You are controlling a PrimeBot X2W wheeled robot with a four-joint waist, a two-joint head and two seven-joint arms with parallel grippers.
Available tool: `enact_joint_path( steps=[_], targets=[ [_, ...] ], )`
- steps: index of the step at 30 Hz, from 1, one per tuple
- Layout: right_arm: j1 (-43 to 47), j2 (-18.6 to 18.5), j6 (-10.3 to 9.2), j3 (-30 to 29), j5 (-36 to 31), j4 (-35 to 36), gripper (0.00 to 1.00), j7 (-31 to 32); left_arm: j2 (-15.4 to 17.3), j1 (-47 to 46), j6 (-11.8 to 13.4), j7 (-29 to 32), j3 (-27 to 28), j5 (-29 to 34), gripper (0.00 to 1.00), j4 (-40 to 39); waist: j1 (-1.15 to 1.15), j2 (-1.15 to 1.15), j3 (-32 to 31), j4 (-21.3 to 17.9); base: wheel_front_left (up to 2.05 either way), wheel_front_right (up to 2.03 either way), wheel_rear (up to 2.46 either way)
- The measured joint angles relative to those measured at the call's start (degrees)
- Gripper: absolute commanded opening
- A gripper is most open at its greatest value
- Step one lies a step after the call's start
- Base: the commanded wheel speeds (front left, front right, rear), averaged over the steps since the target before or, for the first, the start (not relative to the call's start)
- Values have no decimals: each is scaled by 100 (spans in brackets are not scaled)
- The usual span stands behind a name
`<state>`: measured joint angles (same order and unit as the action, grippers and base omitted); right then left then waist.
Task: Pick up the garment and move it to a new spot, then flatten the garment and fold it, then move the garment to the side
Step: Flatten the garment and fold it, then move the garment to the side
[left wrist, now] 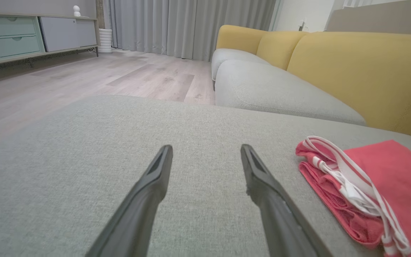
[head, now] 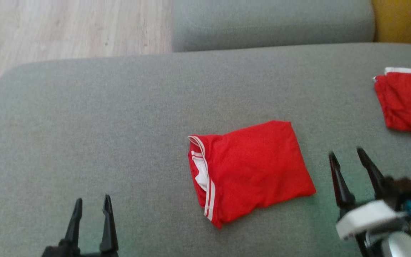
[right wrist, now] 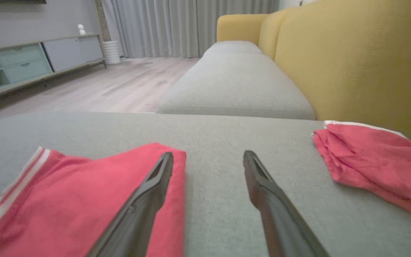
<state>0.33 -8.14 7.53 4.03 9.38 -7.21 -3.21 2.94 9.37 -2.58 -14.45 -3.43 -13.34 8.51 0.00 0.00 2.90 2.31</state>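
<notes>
Left end effector [head: 93, 200]: hanging wide, empty.
Right end effector [head: 346, 152]: hanging wide, empty.
Garment [head: 252, 171]: lying folded mid-frame; I am judging it light, limp, best pinched through all layers.

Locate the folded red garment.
Head view: the folded red garment lies on the grey seat cushion, just left of the right hand; a second red garment lies farther right.

Red garment [head: 259, 167] w/ white stripes, grey cushion [head: 102, 125], yellow backrest [left wrist: 362, 71], pale wood floor [head: 66, 28]
</notes>
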Motion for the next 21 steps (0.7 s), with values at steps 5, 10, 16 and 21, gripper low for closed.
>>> enact_joint_path(
  steps=[5,10,16,21],
  targets=[
    [503,181,0,-492,-342,-617,100,-797,2,277,-45,0,11,182,100,189,-1,0,-325,36,0,0,0],
    [810,439,0,-698,-392,-921,100,-1003,2,415,-156,0,71,183,100,242,-1,0,-527,68,0,0,0],
    [809,521,0,-682,-457,-1063,100,-1073,2,391,-327,0,82,247,100,297,0,0,-521,-79,0,0,0],
    [783,545,0,-673,-494,-1181,100,-1099,2,383,-360,0,141,248,100,347,0,0,-499,-144,0,0,0]
  ],
)
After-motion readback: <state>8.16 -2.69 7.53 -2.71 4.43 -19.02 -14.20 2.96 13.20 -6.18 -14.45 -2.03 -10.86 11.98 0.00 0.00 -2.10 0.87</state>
